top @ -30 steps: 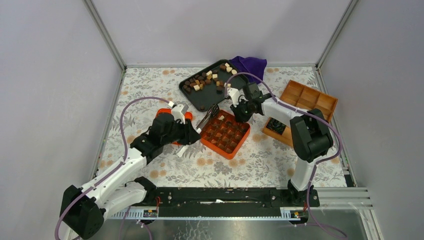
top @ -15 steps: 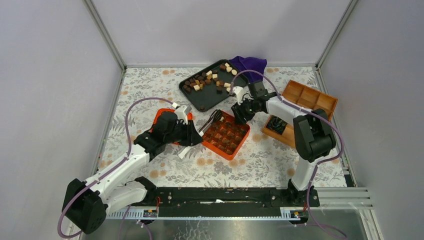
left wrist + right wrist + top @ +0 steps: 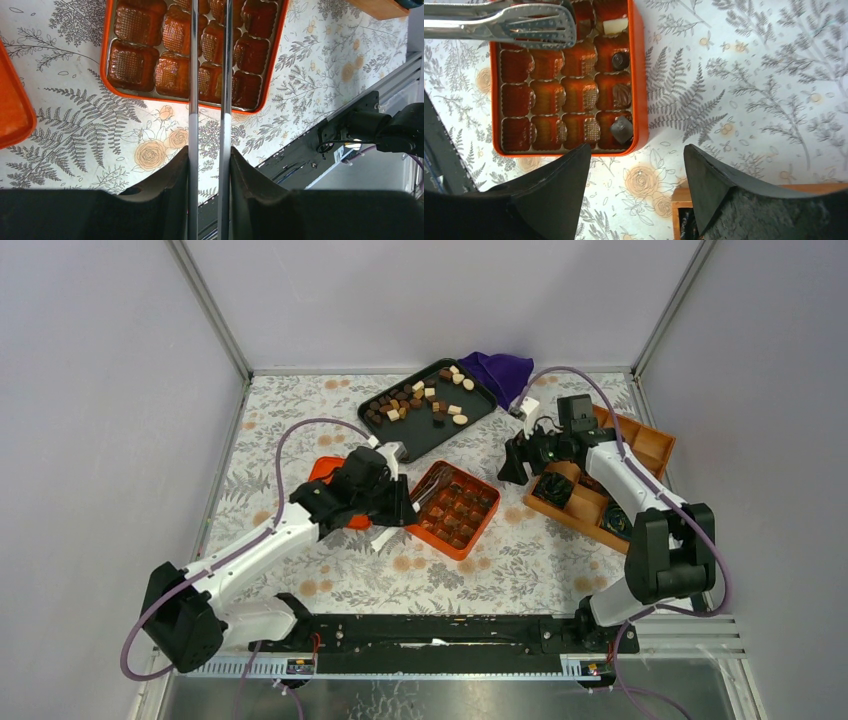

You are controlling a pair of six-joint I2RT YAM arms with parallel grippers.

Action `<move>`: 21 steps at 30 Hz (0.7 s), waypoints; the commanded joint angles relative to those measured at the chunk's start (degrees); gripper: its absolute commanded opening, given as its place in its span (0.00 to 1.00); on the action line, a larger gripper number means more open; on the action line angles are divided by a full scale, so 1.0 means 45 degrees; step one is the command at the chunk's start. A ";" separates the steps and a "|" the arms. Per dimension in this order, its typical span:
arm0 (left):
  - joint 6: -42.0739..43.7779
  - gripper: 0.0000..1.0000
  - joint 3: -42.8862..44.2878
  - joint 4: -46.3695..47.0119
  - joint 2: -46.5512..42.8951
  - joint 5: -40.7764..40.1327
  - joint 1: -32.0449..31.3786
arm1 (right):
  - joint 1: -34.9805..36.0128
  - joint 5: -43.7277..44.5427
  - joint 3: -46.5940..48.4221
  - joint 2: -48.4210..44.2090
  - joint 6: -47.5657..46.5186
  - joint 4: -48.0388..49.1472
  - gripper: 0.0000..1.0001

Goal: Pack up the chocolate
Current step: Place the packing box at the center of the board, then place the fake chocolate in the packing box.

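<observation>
A flower-printed table (image 3: 300, 430) carries a black tray (image 3: 415, 435) at the far side. Loose chocolate (image 3: 420, 398) is strewn along the tray's long axis, from near-left to far-right. In front sits an orange box (image 3: 470, 546) with a grid of cells. Four pieces fill one column along its edge: a cream square (image 3: 615, 25), a dark round (image 3: 620, 60), a brown oval (image 3: 622, 94) and a dark square (image 3: 622, 131). The left gripper (image 3: 210, 165) clamps metal tongs (image 3: 192, 125), arms squeezed to a narrow gap. Their serrated tips lie over the box just beside the cream square; whether they grip anything is unclear. The right gripper (image 3: 636, 165) hangs wide apart and empty, beyond the dark-square end.
</observation>
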 commanded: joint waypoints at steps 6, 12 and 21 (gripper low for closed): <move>0.0063 0.00 0.1447 -0.1187 0.0861 -0.1677 -0.0892 | -0.0402 -0.1408 -0.0034 0.0343 0.0257 0.0233 0.76; -0.0039 0.00 0.1681 -0.1250 0.1108 -0.2170 -0.1259 | -0.0402 -0.1467 -0.0087 0.0374 0.0370 0.0304 0.77; -0.0016 0.12 0.1988 -0.1290 0.1564 -0.2449 -0.1583 | -0.0407 -0.1477 -0.0301 0.0209 0.0433 0.0437 0.78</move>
